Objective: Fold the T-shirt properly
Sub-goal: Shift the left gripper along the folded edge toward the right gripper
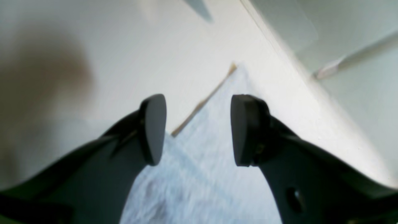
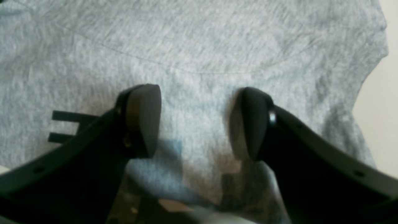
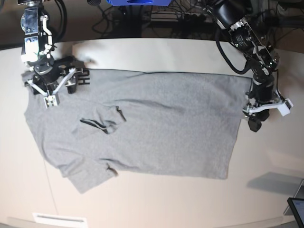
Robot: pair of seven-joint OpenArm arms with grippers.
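Left gripper part open, right gripper open, both empty, angled low at opposite T-shirt (image 3: 142, 123) ends.

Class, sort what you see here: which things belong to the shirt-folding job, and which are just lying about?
Part of the job:
- T-shirt, spread flat on the table
- left gripper, part open over a shirt corner
- right gripper, open over the cloth

Just lying about:
- cables behind the table
- dark device at the table's corner
- blue object at the back
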